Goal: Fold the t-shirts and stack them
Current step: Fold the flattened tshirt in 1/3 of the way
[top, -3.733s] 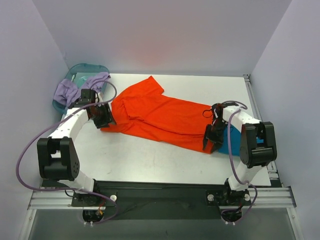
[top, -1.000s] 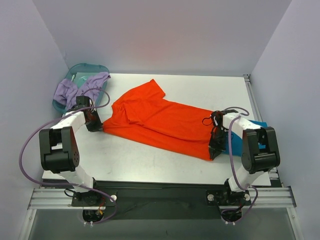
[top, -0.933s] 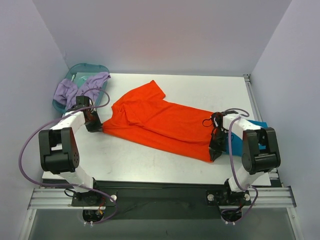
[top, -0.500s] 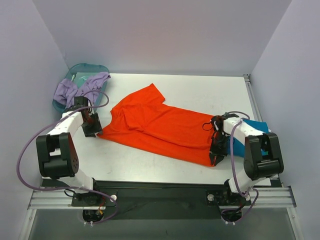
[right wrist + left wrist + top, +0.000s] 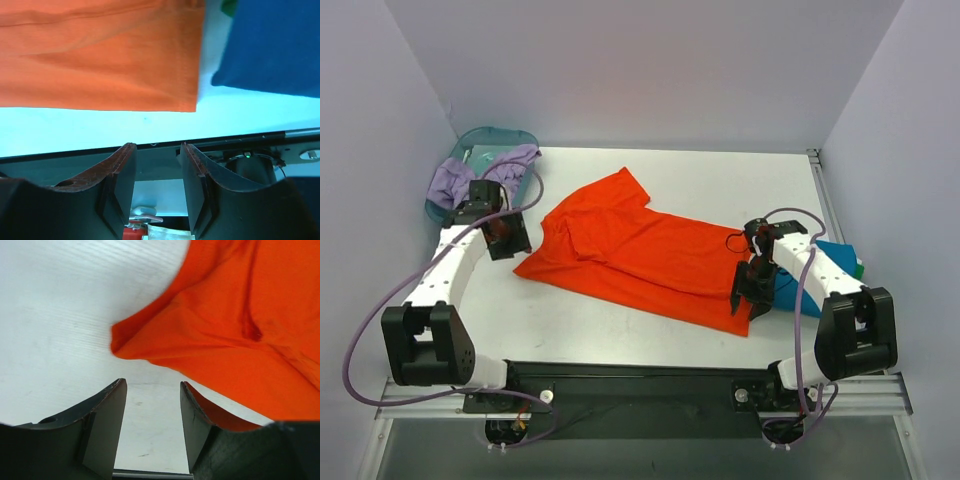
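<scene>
A bright orange-red t-shirt [image 5: 630, 245] lies spread across the middle of the table, its sleeve end to the left and its hem to the right. My left gripper [image 5: 512, 245] hangs open just off the shirt's left corner [image 5: 117, 342], and only bare table shows between its fingers [image 5: 107, 425]. My right gripper [image 5: 742, 298] stands open by the hem corner [image 5: 187, 102], holding nothing. A folded teal-blue t-shirt [image 5: 786, 292] lies under the right arm, beside the hem [image 5: 270, 45]. A green sliver [image 5: 858, 268] peeks from under it.
A translucent teal basin [image 5: 490, 140] sits at the back left with lavender cloth [image 5: 455, 185] draped over its rim. The table's front edge [image 5: 225, 137] runs just below the right gripper. Purple cables loop beside both arms.
Both grippers were shut on the orange shirt's ends and have let go. The shirt has settled flat, nearer the front. The left arm drew back and the right gripper lifted.
</scene>
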Available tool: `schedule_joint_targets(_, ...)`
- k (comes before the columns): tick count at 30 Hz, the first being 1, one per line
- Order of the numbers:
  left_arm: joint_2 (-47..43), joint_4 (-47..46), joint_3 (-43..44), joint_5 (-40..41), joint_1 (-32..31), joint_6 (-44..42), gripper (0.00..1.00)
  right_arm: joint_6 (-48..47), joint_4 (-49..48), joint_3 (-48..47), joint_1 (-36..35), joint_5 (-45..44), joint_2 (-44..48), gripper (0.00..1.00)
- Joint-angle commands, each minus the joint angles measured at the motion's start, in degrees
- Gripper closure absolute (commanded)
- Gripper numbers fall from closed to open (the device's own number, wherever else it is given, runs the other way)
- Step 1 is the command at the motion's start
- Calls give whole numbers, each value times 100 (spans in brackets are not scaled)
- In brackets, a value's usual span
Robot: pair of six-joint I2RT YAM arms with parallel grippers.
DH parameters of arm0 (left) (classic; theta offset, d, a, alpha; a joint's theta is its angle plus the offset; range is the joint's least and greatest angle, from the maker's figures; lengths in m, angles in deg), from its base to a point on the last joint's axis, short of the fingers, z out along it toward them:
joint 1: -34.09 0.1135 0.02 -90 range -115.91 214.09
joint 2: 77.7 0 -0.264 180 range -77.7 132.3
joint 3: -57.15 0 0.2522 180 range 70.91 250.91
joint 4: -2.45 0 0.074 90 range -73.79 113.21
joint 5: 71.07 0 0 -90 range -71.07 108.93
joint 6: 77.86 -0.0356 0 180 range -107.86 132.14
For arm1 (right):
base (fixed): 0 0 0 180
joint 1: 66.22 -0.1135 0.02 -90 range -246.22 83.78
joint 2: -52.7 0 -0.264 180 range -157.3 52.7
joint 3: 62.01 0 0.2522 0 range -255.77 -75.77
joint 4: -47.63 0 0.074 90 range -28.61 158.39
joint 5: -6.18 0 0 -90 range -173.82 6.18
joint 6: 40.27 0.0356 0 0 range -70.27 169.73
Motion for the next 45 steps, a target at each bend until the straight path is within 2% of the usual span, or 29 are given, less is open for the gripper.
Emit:
schedule_joint_targets(1, -165, -350, 40, -336, -788, 572, 43, -55, -34, -82, -68, 254, -25, 59)
schedule_joint_targets(5, 204, -1026, -75, -882, -1299, 1118, 43, 7, -325, -29, -130, 431, -297, 59)
schedule_joint_targets(11, 1100, -1221, 407, -962, -1739, 1181, 43, 86, -571, -82, -323, 484, -561, 59)
schedule_joint_targets(22, 1927, -1239, 734, -725, -1819, 891, 43, 227, -712, -65, -508, 493, -649, 59)
schedule_joint_targets(27, 2111, -1379, 743, -733, -1828, 812, 47, 262, -703, -21, -543, 492, -596, 59)
schedule_joint_targets(34, 2437, -1353, 1006, -795, -1872, 698, 64, 341, -686, 76, -569, 484, -517, 59)
schedule_joint_targets(38, 2542, -1300, 1164, -830, -1898, 618, 82, 394, -677, 146, -596, 466, -465, 59)
schedule_joint_targets(45, 2692, -1221, 1384, -900, -1933, 548, 100, 464, -677, 269, -587, 422, -333, 59)
